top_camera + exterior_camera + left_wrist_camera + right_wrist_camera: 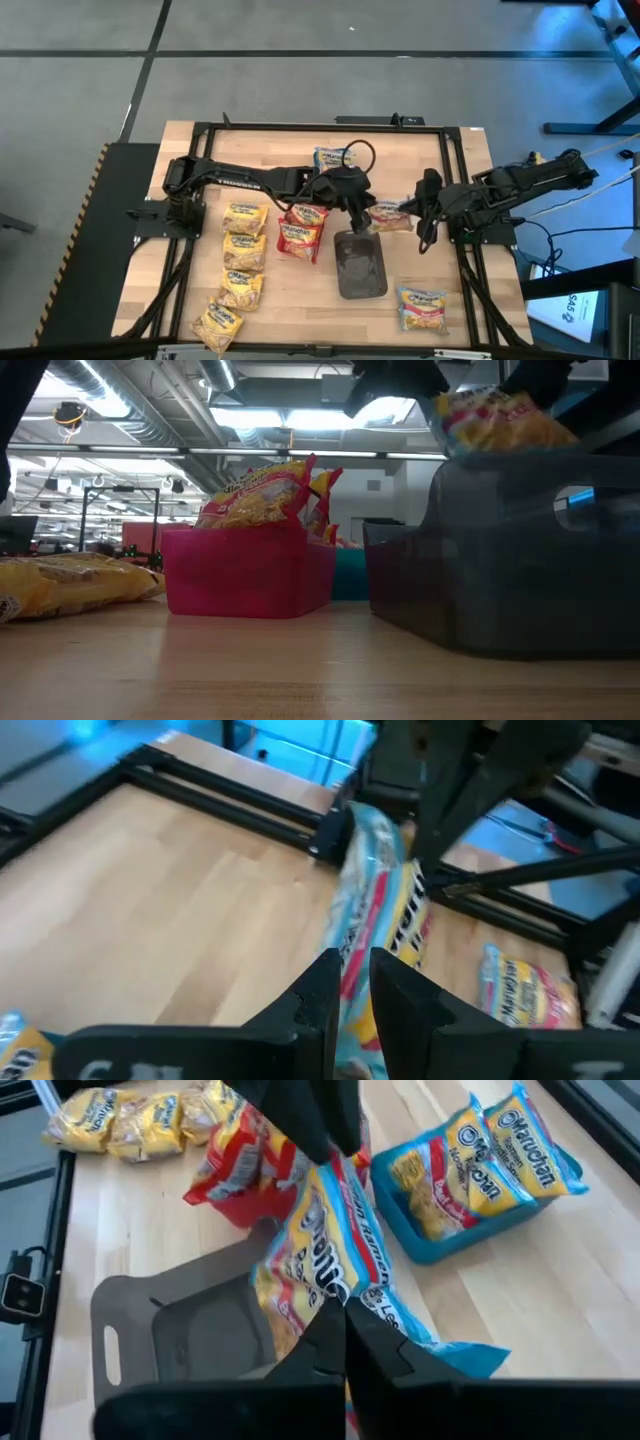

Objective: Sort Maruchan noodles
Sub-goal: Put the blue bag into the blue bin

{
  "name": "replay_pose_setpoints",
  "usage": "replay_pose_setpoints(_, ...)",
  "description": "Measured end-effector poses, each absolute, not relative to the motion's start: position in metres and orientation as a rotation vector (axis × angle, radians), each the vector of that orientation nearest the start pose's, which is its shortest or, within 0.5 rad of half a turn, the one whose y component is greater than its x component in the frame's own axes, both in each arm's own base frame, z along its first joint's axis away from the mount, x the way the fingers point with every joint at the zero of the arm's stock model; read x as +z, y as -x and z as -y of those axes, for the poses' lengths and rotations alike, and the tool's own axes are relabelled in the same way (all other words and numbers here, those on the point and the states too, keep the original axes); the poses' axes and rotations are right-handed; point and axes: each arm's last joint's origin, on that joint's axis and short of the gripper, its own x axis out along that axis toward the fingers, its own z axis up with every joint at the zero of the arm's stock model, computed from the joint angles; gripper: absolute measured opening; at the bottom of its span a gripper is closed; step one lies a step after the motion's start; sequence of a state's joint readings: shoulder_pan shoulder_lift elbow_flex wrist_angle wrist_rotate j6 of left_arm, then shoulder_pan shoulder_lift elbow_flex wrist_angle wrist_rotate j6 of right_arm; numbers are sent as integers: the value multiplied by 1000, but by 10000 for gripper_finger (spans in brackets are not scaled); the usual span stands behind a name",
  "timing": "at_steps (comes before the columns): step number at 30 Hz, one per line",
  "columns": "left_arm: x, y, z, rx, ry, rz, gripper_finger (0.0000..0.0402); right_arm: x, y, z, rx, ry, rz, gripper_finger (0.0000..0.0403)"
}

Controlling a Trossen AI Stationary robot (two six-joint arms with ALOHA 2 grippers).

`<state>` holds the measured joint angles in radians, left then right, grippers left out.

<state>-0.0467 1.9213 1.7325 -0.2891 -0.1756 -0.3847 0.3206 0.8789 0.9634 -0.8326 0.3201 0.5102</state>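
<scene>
- Your left gripper (350, 990) sits at the middle of the high view, its fingers pinching one edge of a blue-and-pink crinkly plastic noodle packet (375, 920), which hangs between the two arms.
- Your right gripper (345, 1335), right of centre in the high view, has its fingers pressed together on the opposite edge of that same packet, so both arms hold it at once.
- The packet hangs just above the upper end of the dark grey rectangular plastic tray (360, 265), lower centre of the high view.
- Judge the packet light, with a soft slippery film around a brittle noodle block; take hold at the flat sealed edge, not across the block.
- With two grips on it, the film could stretch or tear if the arms pull apart.
- Farther out: a red tray (300, 235) of red packets left of centre, a teal tray (330, 158) above, and yellow-orange packets (240, 270) in a column at lower left.
</scene>
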Motion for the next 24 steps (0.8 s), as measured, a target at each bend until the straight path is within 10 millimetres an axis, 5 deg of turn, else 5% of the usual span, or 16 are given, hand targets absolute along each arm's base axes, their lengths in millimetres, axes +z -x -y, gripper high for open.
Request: replay_pose_setpoints(24, 316, -447, 10, 86, 340, -509, 53, 324, -157, -44, -133, -270, -679, 0)
